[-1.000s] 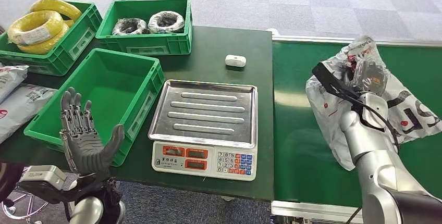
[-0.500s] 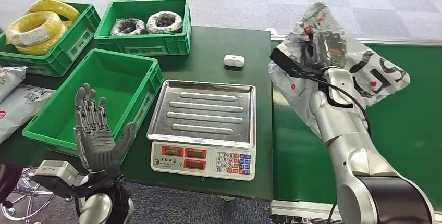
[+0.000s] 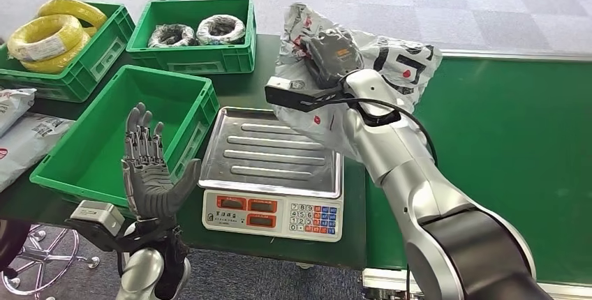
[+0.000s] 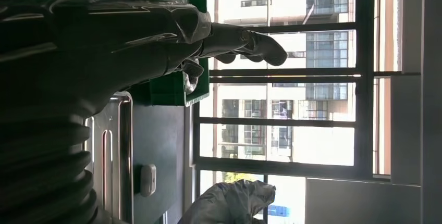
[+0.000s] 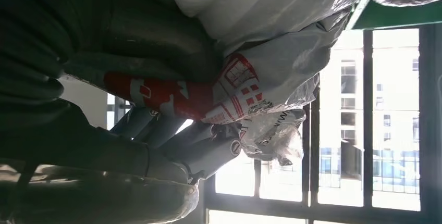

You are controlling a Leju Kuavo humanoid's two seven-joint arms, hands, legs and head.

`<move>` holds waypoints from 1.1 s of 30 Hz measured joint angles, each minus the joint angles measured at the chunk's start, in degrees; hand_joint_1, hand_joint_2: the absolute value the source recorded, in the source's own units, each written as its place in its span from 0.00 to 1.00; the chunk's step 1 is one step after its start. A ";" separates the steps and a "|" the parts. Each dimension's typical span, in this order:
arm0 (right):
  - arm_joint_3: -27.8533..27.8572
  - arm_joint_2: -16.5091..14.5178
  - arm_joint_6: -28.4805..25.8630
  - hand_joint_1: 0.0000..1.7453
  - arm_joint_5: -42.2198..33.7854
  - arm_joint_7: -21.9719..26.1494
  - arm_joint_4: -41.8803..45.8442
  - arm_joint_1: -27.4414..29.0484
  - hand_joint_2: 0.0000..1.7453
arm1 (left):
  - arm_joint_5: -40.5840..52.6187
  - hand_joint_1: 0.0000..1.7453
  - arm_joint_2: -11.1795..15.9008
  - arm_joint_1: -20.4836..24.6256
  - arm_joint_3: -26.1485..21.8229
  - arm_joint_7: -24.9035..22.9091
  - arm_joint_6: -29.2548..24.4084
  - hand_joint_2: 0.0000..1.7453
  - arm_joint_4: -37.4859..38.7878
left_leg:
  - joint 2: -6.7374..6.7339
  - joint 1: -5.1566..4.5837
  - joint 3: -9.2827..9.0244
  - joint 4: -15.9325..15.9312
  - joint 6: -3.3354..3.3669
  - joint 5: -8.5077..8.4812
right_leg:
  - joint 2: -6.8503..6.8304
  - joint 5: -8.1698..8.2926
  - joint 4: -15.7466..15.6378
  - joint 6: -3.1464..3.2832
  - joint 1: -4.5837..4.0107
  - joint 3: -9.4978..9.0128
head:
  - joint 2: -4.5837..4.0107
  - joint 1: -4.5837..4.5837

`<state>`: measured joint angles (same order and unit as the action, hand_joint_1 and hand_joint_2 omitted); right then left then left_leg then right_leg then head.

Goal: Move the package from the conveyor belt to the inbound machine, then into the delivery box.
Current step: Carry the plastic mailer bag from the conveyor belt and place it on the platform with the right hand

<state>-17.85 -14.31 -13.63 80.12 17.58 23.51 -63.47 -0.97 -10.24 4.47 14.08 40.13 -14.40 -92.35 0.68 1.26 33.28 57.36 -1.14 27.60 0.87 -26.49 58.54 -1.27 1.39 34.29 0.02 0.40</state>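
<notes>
The right hand (image 3: pixel 334 52) grips a crumpled white plastic mailer package with red and black print (image 3: pixel 391 63), fingers closed into its upper part, and holds it in the air above the far right corner of the silver ribbed weighing tray (image 3: pixel 274 150), off the green conveyor belt (image 3: pixel 502 153) that runs along the right. In the right wrist view the same package (image 5: pixel 260 78) bulges over the dark fingers (image 5: pixel 208 151), which are wrapped around its plastic. The tray tops a white electronic scale with a red and blue keypad (image 3: pixel 272 213), standing on the dark green desk (image 3: pixel 300 56). The left hand (image 3: pixel 146 171) is raised upright near the front edge of the desk, palm facing the scale, fingers spread and holding nothing, just in front of an empty green plastic crate (image 3: pixel 126 129). Behind that crate, a second green crate (image 3: pixel 199 35) holds two dark cable coils, and a third (image 3: pixel 84 63) at the far left holds yellow cable coils (image 3: pixel 49 35). White mailer bags (image 3: pixel 21 139) lie at the left edge, beside the crates.
</notes>
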 joint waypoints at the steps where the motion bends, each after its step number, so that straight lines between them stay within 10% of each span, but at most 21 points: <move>1: -0.51 -0.66 0.46 1.00 0.15 0.10 -0.28 -0.19 1.00 | 0.08 0.00 0.02 -0.12 -0.02 0.00 0.00 1.00 0.00 | 0.01 0.01 0.00 0.00 0.00 0.00 | 0.00 0.00 0.00 0.00 -0.01 0.00 | 0.00 0.01; 33: -20.63 -5.60 3.49 1.00 -11.65 8.63 -0.46 4.71 1.00 | 1.29 0.00 0.58 -2.38 -2.04 0.00 1.23 1.00 -2.34 | 0.01 0.02 -0.01 -0.01 0.00 0.00 | -0.01 0.00 0.01 0.01 -0.02 -0.02 | 0.00 -0.01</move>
<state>-38.48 -19.91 -10.14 68.47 26.22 23.05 -58.76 0.32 -9.66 2.09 12.04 40.13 -13.17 -94.69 0.69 1.28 33.27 57.36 -1.15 27.60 0.86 -26.50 58.54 -1.27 1.37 34.27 0.02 0.39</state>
